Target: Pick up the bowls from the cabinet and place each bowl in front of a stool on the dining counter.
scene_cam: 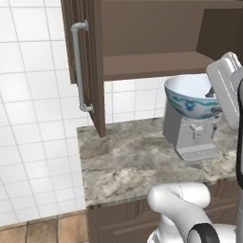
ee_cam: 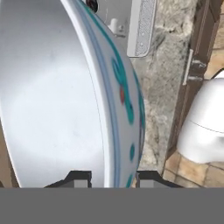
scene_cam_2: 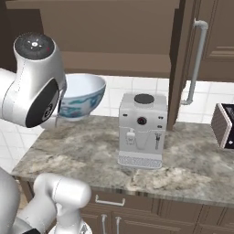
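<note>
My gripper is shut on the rim of a white bowl with a blue floral pattern, one finger inside it and one outside. The bowl hangs in the air, slightly tilted, just below the shelf of the open dark brown cabinet and in front of the coffee machine. In the hand view the bowl spans the left side, its rim running between the two tips of the gripper. From the right base view, my arm hides the hand, and the cabinet shelf shows above the bowl. The dining counter is out of view.
A silver coffee machine stands on the stone wall counter under the bowl. The open cabinet door with its grey handle hangs at the left. Another door and a dark appliance are on the right.
</note>
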